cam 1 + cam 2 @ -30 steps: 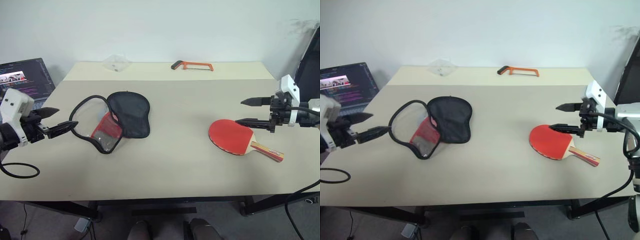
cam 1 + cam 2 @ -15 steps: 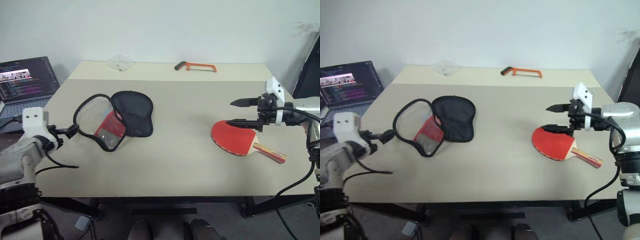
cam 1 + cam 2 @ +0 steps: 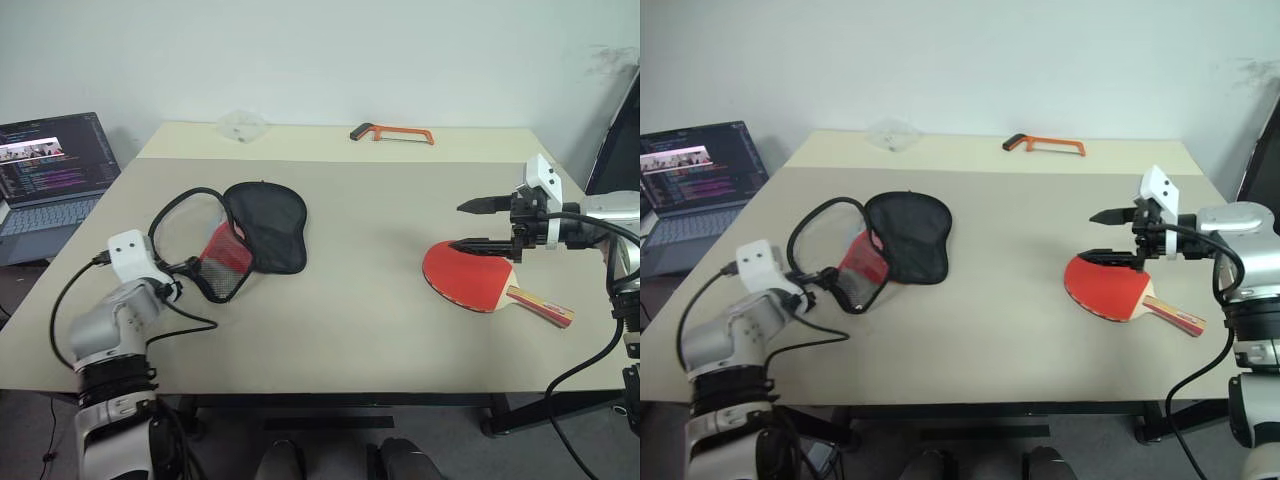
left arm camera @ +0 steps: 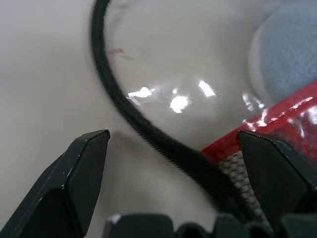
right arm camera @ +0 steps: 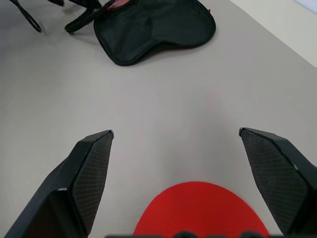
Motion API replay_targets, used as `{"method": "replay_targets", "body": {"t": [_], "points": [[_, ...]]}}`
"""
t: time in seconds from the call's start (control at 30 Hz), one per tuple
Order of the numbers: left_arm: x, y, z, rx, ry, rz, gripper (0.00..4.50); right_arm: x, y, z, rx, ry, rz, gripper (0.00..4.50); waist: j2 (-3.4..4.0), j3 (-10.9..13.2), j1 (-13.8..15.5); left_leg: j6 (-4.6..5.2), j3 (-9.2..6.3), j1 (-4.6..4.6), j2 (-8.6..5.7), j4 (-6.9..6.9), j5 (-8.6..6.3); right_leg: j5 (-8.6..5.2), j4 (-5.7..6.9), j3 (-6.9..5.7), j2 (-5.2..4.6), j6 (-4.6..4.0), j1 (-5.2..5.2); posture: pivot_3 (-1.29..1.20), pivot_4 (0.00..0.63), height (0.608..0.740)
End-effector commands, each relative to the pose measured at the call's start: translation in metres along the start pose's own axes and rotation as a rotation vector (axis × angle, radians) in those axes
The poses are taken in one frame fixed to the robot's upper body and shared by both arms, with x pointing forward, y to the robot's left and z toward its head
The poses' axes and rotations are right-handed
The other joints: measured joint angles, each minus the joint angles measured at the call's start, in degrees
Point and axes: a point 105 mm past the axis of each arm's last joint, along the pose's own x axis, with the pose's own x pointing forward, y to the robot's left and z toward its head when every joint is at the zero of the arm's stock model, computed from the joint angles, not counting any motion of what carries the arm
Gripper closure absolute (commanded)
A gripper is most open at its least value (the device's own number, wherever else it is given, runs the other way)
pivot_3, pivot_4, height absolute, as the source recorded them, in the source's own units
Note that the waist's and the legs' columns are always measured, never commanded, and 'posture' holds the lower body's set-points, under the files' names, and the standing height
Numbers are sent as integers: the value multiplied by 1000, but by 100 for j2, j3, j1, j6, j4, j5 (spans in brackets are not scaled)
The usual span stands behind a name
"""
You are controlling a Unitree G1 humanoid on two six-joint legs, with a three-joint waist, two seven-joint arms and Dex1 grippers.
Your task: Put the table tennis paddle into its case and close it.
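The case [image 3: 235, 240] lies unzipped on the table [image 3: 350, 330], with the paddle [image 3: 478, 282] well to its right, face up. The left gripper [image 4: 173, 148] is spread wide astride the case's black rim; the right gripper [image 3: 462, 225], also spread and empty, hovers over the paddle's red face. The rim should be pinched squarely before any lifting, so the opening is kept wide.

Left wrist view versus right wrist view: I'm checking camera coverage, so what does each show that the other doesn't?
Left wrist view alone: the case's black zip edge seen close between the open left gripper's fingers, with clear film, red trim and mesh. Right wrist view alone: the paddle's red face below the open right gripper, and the case's black flap. Both share: the case and bare table.
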Motion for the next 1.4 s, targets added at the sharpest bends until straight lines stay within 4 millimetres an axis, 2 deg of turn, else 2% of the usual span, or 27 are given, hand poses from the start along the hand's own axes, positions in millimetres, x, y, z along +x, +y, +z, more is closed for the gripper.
{"method": "replay_targets", "body": {"t": [0.03,0.23,0.33,0.53,0.7,0.93,1.13,1.3,1.4], "points": [[3,-3,7,-17,-26,30,0,-5,-2,17,-60,-27,-15,24,0,0,8,0,-1,0,0,0,0,0,0,-1,0,0,1,0,150,740],[5,-12,2,-43,-13,36,0,-5,-2,17,-60,-27,-22,24,0,0,48,-1,-3,6,-2,0,1,0,0,-2,0,1,7,0,150,740],[5,-15,2,-63,-15,33,587,-4,-2,17,-61,-30,-23,0,0,0,53,-2,-3,8,-3,0,1,0,-1,-2,-2,2,9,0,150,740],[5,-19,5,-108,-12,42,2728,-6,-4,19,-65,-36,-38,0,0,0,62,-3,-4,7,-4,0,1,0,-2,-3,-2,2,9,0,150,740],[6,-33,10,-96,-14,6,4472,-6,-3,19,-65,-40,-46,0,0,0,70,-3,-6,7,-6,0,2,1,-5,-4,-3,4,12,0,150,740],[3,-60,29,-5,-71,-89,4472,-12,-2,18,-63,-35,-65,0,-3,2,82,-4,-7,6,-6,-1,1,1,-9,-7,-4,4,12,0,150,740],[-1,-86,59,96,-171,-124,4472,-17,-3,20,-64,-40,-98,0,-6,4,79,-4,-7,5,-6,-4,1,1,-12,-6,-3,4,11,0,150,740],[-2,-98,80,161,-254,-92,4472,-23,-2,18,-61,-33,-119,0,-7,4,82,-6,-5,5,-6,-5,0,1,-25,-5,-3,5,15,0,150,740],[-1,-97,87,202,-283,-45,4472,-25,-2,18,-60,-33,-132,0,-7,4,79,-7,-4,4,-6,-7,0,2,-30,-5,-4,5,15,0,150,740]]}}
